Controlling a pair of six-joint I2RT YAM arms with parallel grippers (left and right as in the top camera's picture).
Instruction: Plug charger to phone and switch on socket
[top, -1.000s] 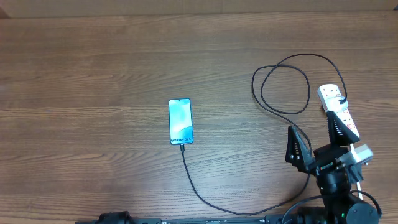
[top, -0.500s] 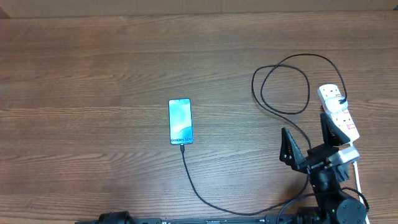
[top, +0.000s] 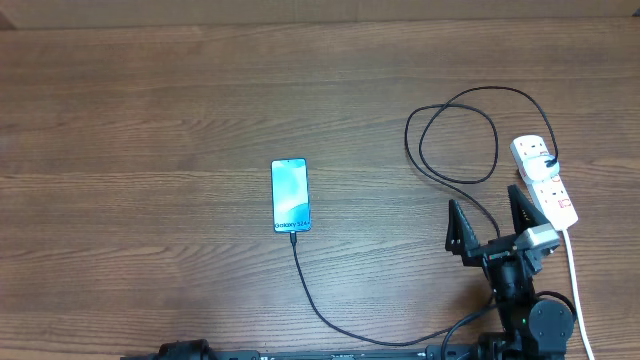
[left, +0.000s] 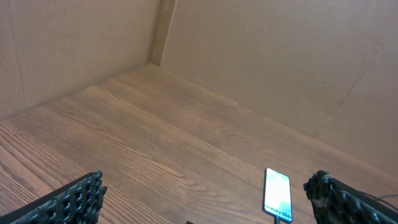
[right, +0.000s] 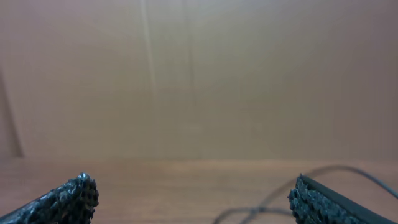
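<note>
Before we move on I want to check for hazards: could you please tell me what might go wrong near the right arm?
1. In the overhead view the thin black charger cable runs under the open right gripper. A low move could snag it and tug the connector out of the slim blue-screened phone.
2. The white plastic power strip lies close beside that gripper, so a sideways swing might shove it.

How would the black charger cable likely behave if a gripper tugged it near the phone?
Probably floppy: the charger cable lies in loose curves, with a loop near the power strip, so it would sag. Being thin, it is likely light. Its end meets the bottom edge of the phone, so a firm tug might drag the phone along.
</note>
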